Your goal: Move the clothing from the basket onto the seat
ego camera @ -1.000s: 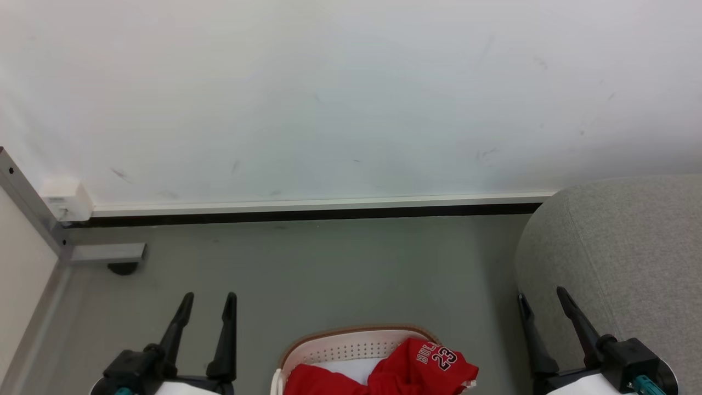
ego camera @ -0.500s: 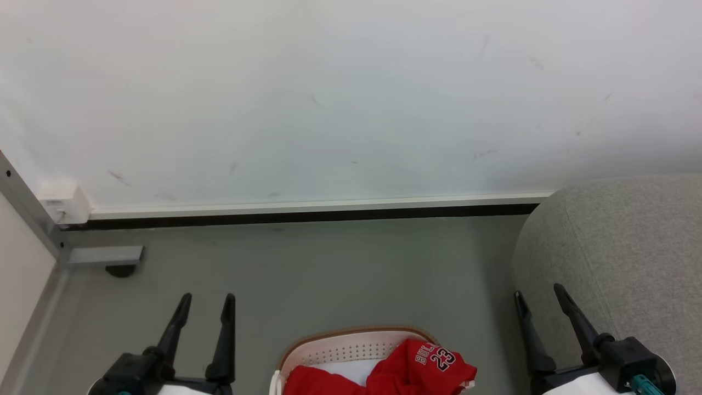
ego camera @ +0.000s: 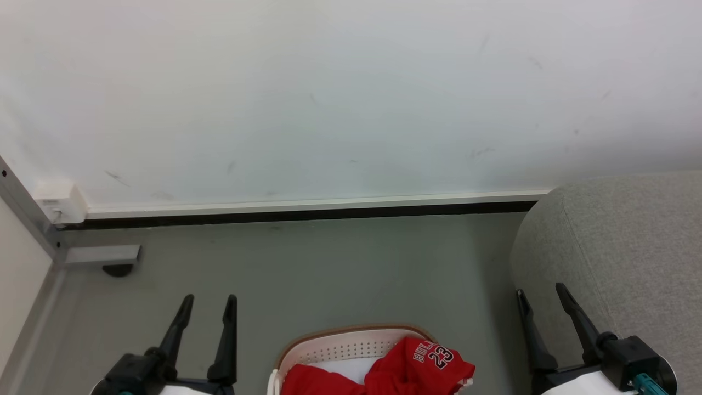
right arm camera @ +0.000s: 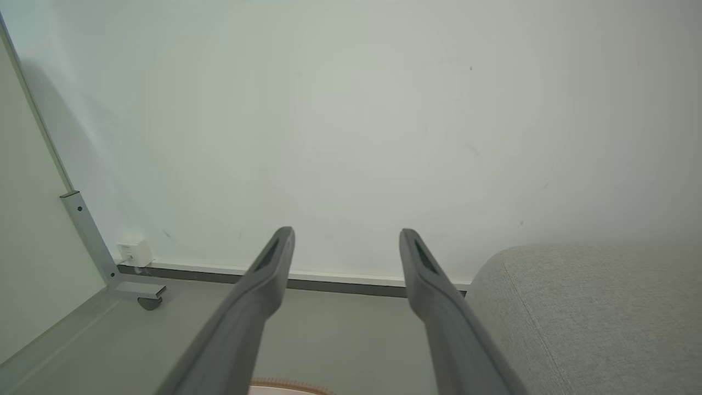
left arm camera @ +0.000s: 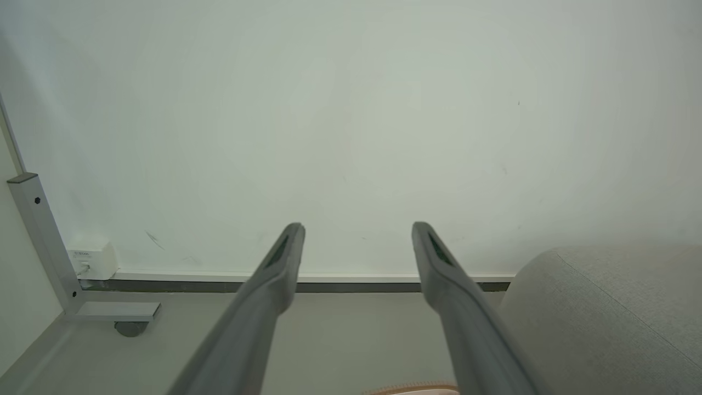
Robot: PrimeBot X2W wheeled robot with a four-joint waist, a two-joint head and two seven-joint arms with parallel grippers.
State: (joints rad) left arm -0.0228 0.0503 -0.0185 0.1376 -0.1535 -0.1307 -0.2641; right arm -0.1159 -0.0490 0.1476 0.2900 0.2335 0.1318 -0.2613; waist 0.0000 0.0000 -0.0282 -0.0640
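Nothing is done yet: the clothing [ego camera: 422, 366] lies in the basket [ego camera: 351, 348], with the seat [ego camera: 620, 247] to its right. My left gripper [ego camera: 210, 297] and right gripper [ego camera: 539, 289] flank the basket, both spread and empty.

Turns the head view a tiny bit to the right over the last second. Slides the whole picture a little to the left because of that. Puts the white box [ego camera: 59, 202] low on the wall [ego camera: 329, 99] closer to the left edge than before. Does the same with the metal foot [ego camera: 101, 255] just under it. Shows a bit more of the sofa [ego camera: 620, 241] now, with its round edge further left in the picture. Puts the basket [ego camera: 351, 331] and the red jersey [ego camera: 422, 365] a touch further left too. Comes from the camera turning, not from any of these things moving.
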